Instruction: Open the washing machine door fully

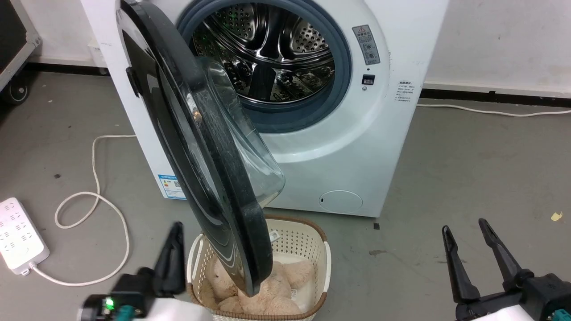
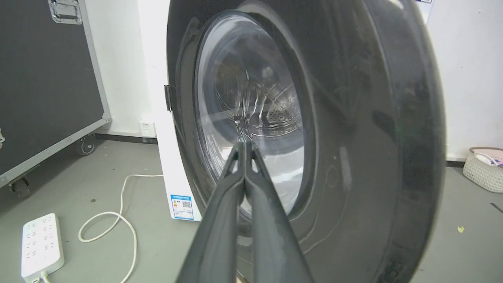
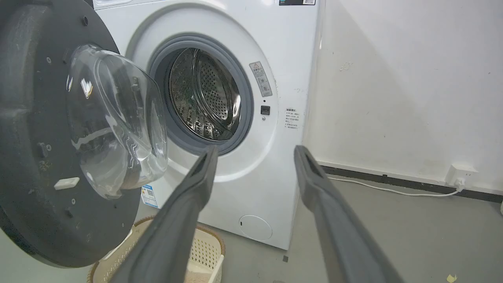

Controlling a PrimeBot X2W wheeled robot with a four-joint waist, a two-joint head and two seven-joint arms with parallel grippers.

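The washing machine [image 1: 357,147] stands against the wall, its steel drum [image 1: 272,49] exposed. The washing machine door [image 1: 229,191] is swung out on its left hinge, roughly edge-on to my head, with the glass bowl [image 3: 118,118] facing right. To the left of the door, low down, my left gripper [image 1: 178,227] is shut with nothing in it. In the left wrist view its closed tips [image 2: 244,146] point at the door's glossy outer face [image 2: 353,137]; whether they touch it I cannot tell. My right gripper [image 1: 465,226] is open at the lower right, well clear of the door.
A cream basket [image 1: 303,240] holding a beige plush toy [image 1: 267,290] sits on the floor under the door's lower edge. A white power strip [image 1: 20,236] and its looped cable [image 1: 96,196] lie at the left. A black wheeled case [image 2: 43,78] stands further left.
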